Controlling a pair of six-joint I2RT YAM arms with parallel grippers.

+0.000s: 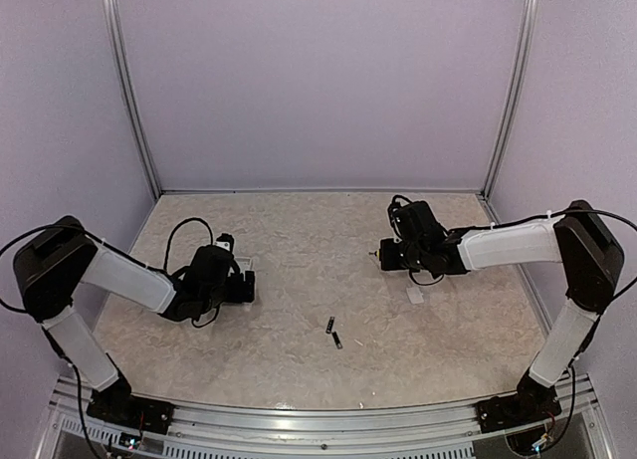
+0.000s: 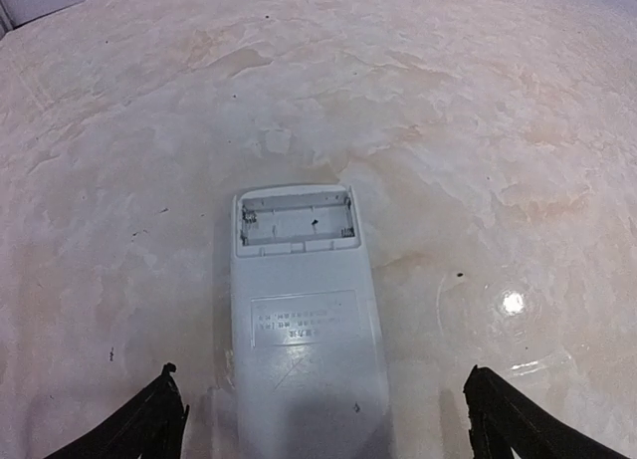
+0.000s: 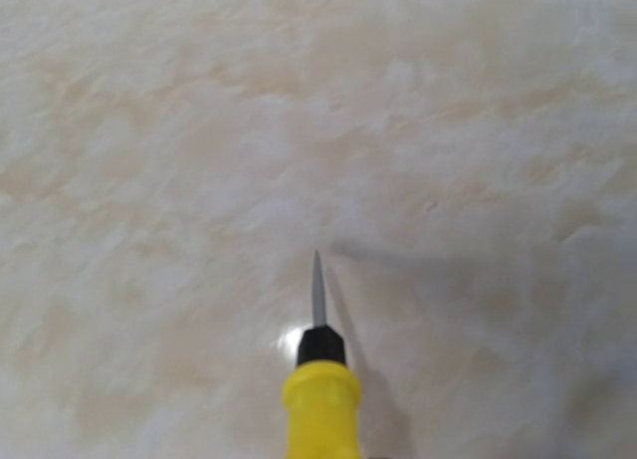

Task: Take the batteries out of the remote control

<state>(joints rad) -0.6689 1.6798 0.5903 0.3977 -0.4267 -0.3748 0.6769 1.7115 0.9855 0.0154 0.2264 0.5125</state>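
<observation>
The white remote control (image 2: 304,330) lies flat on the table, back side up, and its battery compartment (image 2: 296,222) is open and empty. My left gripper (image 2: 323,424) is open, with one finger on each side of the remote's near end, not touching it. In the top view the left gripper (image 1: 227,280) covers most of the remote (image 1: 248,279). Two small dark batteries (image 1: 329,325) (image 1: 337,341) lie on the table near the middle front. My right gripper (image 1: 391,253) is shut on a yellow-handled screwdriver (image 3: 320,404) and holds it above bare table; its fingers are out of the wrist view.
A small white square cover piece (image 1: 415,295) lies on the table below the right gripper. Metal posts (image 1: 131,91) and purple walls enclose the marbled table (image 1: 299,230). A metal rail (image 1: 318,419) runs along the front edge.
</observation>
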